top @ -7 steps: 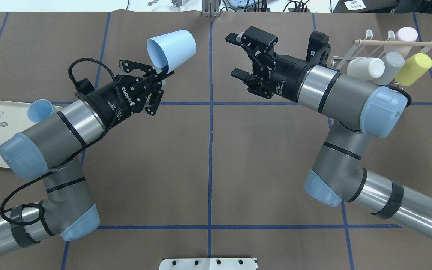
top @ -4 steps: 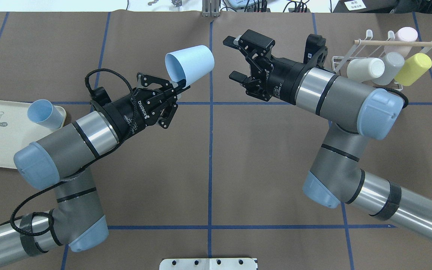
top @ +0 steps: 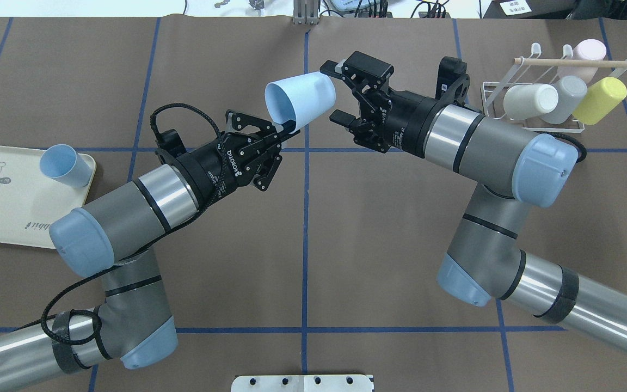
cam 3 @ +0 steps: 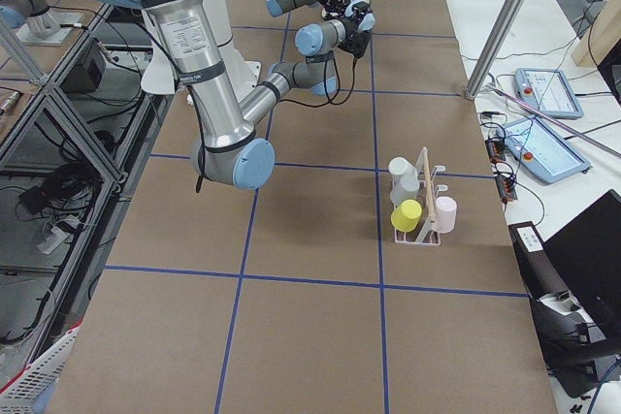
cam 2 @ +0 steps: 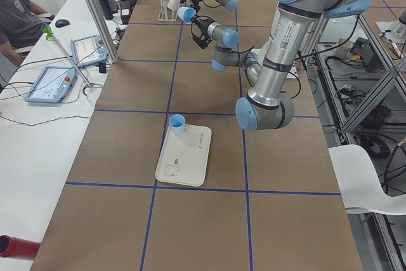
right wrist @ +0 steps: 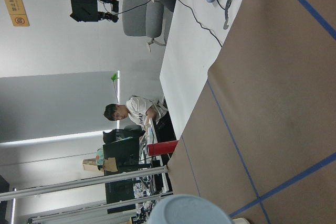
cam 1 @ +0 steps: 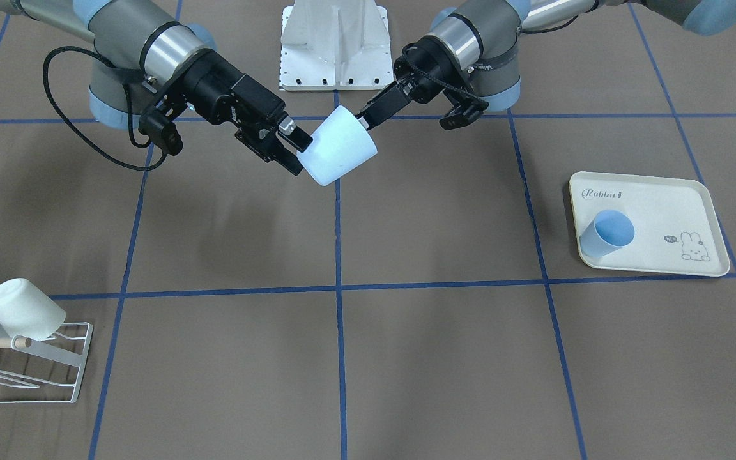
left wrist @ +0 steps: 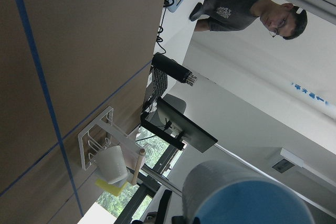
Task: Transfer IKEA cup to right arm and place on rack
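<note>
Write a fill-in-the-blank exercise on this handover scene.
The left gripper holds the light blue cup by its ___.
The right gripper is ___, fingers around the cup's base.
The rack holds ___ cups.
A second blue cup sits on the tray on the robot's ___ side.
Missing words: rim, open, four, left.

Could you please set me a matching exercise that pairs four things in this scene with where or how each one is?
1. pale blue cup
2. darker blue cup
3. yellow cup
4. right gripper

a. on the rack
b. on the tray
c. open, beside the pale cup's base
d. pinched by the left gripper

Pairs: 1-d, 2-b, 3-a, 4-c
</note>
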You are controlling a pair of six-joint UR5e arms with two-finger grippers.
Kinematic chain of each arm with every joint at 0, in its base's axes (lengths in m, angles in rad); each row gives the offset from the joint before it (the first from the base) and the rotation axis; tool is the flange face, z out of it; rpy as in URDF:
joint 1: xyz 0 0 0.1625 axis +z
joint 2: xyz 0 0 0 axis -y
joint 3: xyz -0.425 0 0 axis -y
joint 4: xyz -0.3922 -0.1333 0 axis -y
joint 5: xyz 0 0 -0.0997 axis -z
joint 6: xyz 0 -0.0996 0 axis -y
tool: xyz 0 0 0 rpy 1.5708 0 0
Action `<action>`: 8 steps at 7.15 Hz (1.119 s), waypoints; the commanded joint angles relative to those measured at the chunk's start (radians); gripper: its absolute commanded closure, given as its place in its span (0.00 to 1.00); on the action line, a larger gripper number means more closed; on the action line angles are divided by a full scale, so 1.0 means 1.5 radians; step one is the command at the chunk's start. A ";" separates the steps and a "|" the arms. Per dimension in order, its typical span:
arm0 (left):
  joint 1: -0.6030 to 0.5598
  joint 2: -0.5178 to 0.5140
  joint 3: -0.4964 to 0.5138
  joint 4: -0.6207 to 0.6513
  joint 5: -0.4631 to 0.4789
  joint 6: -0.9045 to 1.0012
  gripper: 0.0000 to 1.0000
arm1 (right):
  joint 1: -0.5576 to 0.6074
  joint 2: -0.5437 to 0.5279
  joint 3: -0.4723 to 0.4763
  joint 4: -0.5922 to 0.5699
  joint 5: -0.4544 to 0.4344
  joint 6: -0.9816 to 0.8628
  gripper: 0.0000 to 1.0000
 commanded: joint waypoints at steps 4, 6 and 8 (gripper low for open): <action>0.012 -0.019 0.003 0.027 0.002 0.000 1.00 | -0.003 0.006 -0.002 -0.001 0.000 0.001 0.00; 0.012 -0.023 0.003 0.027 0.002 0.000 1.00 | -0.003 0.006 -0.006 0.002 0.000 0.001 0.00; 0.012 -0.023 0.003 0.027 0.002 0.000 1.00 | -0.004 0.006 -0.006 0.002 0.000 0.001 0.01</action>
